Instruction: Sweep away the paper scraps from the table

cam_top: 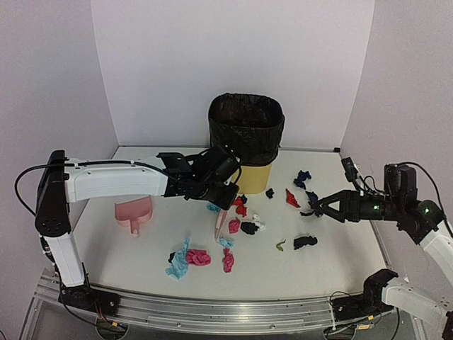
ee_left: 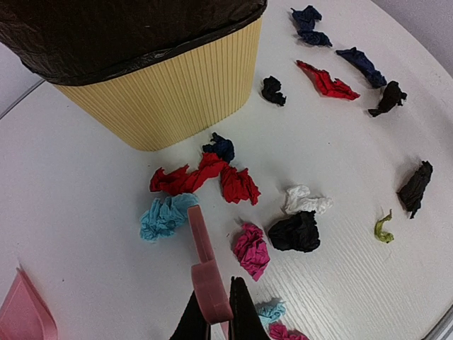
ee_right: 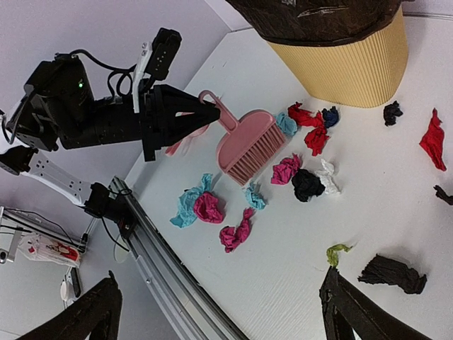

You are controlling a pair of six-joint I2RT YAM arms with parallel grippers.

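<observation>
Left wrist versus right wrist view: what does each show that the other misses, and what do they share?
Left wrist only: the navy paper scraps past the long red one.
Right wrist only: the bristle head of the brush, the left arm, the front rail, a blue-and-pink scrap cluster near it, and the open right pincer.
Both: the left pincer shut on the brush handle, the yellow bin, and the red, white, black and green scraps.
</observation>
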